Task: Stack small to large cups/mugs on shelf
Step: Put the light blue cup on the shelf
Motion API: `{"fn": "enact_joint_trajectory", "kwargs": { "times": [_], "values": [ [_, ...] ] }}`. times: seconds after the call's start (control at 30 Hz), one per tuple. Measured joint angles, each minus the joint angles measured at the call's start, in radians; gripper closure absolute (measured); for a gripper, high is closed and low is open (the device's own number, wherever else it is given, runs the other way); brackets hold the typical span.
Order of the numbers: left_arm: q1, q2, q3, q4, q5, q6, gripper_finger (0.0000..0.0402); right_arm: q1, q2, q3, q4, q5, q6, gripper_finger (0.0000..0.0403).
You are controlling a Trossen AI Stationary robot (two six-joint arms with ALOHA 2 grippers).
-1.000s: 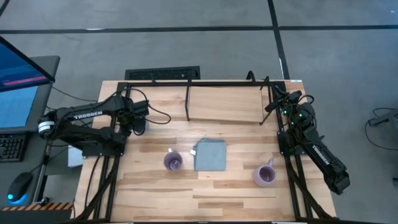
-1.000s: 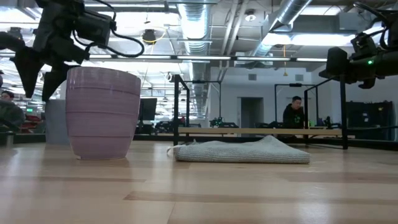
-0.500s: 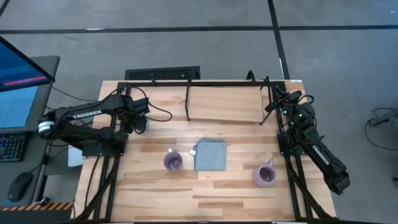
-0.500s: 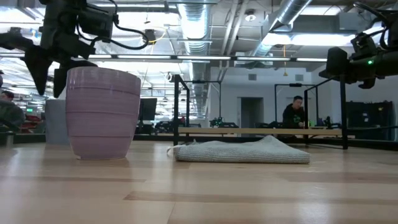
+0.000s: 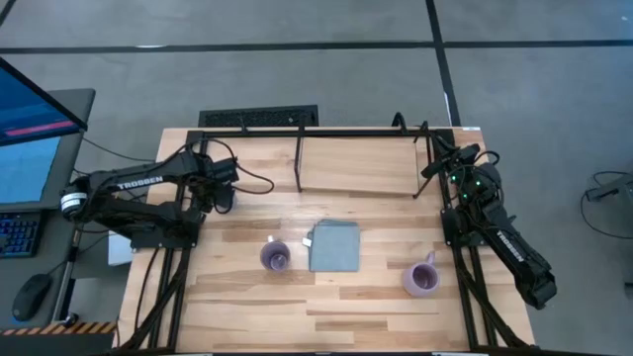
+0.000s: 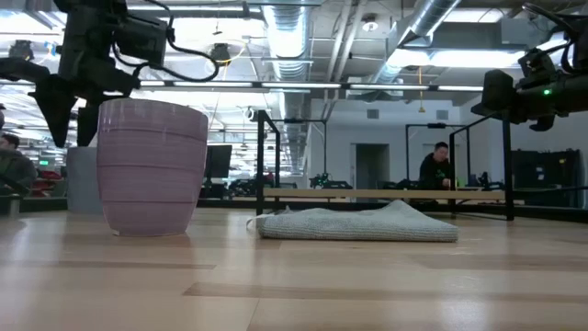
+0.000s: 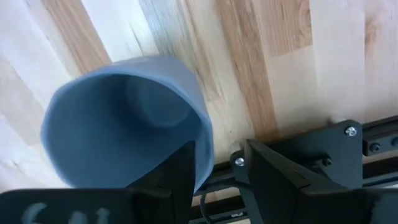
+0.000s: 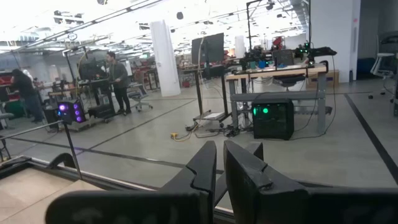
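Note:
The blue mug stands upright on the table at the far left, and shows behind a purple mug in the low view. My left gripper points down over its rim, open. One finger is over the mug's hollow and one outside its wall. One purple mug stands left of the grey cloth, another at the near right. The shelf is at the far edge. My right gripper waits slightly open at the far right, pointing level off the table. My left gripper comes from above with its fingers on either side of the blue mug's rim wall, on the side nearest the black frame. A gap shows between the wall and the outer finger. Whether the inner finger touches the wall, I cannot tell.
The black rod frame runs close beside the blue mug. The folded grey cloth lies flat mid-table in front of the shelf. People stand in the room beyond the table.

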Motion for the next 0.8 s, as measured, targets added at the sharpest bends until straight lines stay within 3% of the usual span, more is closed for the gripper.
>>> {"fn": "enact_joint_trajectory", "kwargs": {
  "times": [0.23, 0.8],
  "values": [
    [0.0, 0.005, -0.001, 0.005, -0.06, -0.062, 0.0283, 0.0, 0.0, 0.0, 0.0, 0.0, 0.0, 0.0347],
    [0.0, 0.106, -0.002, 0.006, -0.038, -0.11, 0.0319, 0.0, 0.0, 0.0, 0.0, 0.0, 0.0, 0.0347]
  ]
}}
